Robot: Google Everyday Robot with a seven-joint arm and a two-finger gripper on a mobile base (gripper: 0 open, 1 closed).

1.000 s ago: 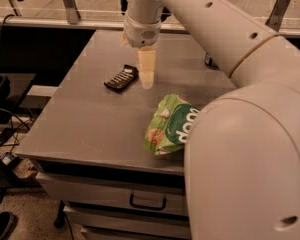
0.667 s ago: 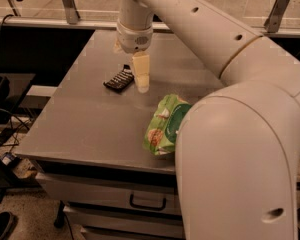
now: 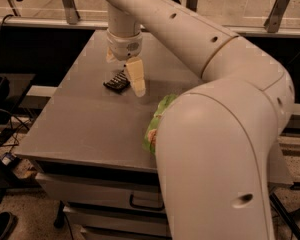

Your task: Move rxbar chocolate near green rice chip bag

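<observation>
The rxbar chocolate [image 3: 116, 82], a small black bar, lies flat on the grey table [image 3: 90, 124] at the middle back. My gripper [image 3: 126, 78] hangs over it, pointing down and open. One cream finger [image 3: 136, 79] stands just right of the bar with its tip near the table. The other finger [image 3: 110, 56] shows only as a stub behind the bar. The green rice chip bag [image 3: 157, 115] lies to the front right of the bar. My arm hides most of it, and only its left edge shows.
My arm's large white link [image 3: 215, 164] fills the right foreground and covers the table's right side. A drawer [image 3: 105, 199] sits under the table's front edge. A railing and floor lie behind the table. Cables lie on the floor at left.
The gripper has moved left and closer to the bar, its visible finger now right beside it. The arm now covers more of the green bag. The bar has not moved.
</observation>
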